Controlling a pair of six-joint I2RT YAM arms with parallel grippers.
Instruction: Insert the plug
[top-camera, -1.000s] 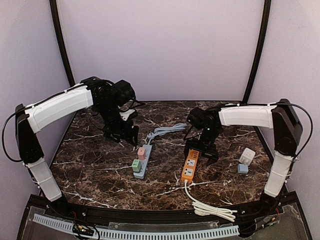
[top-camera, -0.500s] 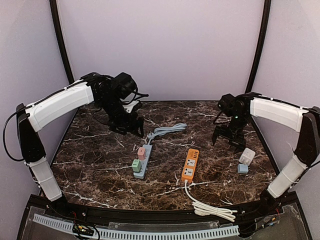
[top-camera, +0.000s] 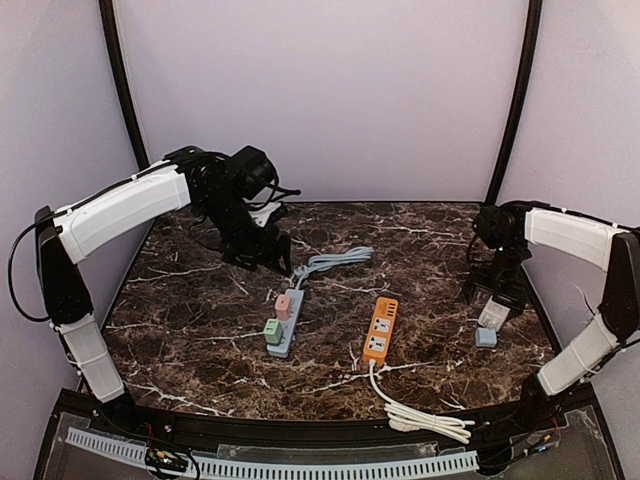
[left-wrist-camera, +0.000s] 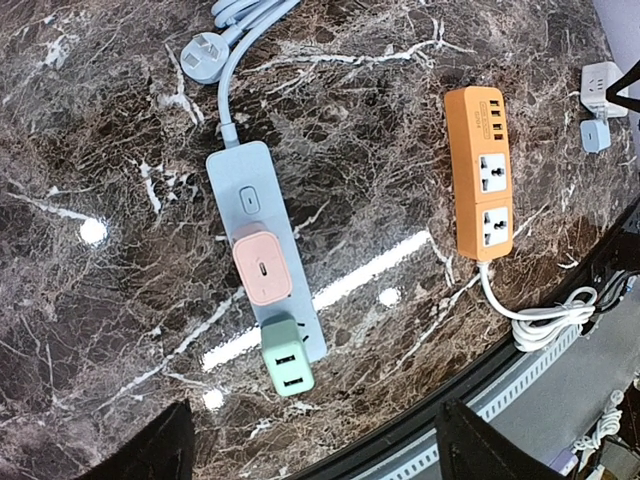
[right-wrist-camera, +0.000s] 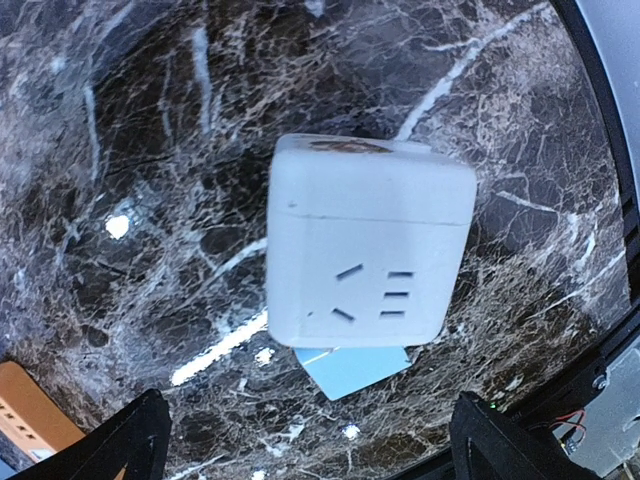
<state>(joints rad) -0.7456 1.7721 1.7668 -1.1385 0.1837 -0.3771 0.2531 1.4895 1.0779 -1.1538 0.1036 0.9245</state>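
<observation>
Right gripper (right-wrist-camera: 318, 450): jaws spread, empty, over white cube adapter (right-wrist-camera: 365, 245); its face slots show only in right wrist view. Left gripper (left-wrist-camera: 315, 455): jaws spread, empty.

I see blue-grey power strip (left-wrist-camera: 236, 166) centre, pink adapter (left-wrist-camera: 262, 268) and green USB charger (left-wrist-camera: 281, 362) seated on it; orange power strip (left-wrist-camera: 478, 172) at 2 o'clock.

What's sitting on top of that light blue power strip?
On the power strip, a pink plug and, at its end, a green plug. The sockets beneath them are covered.
</observation>
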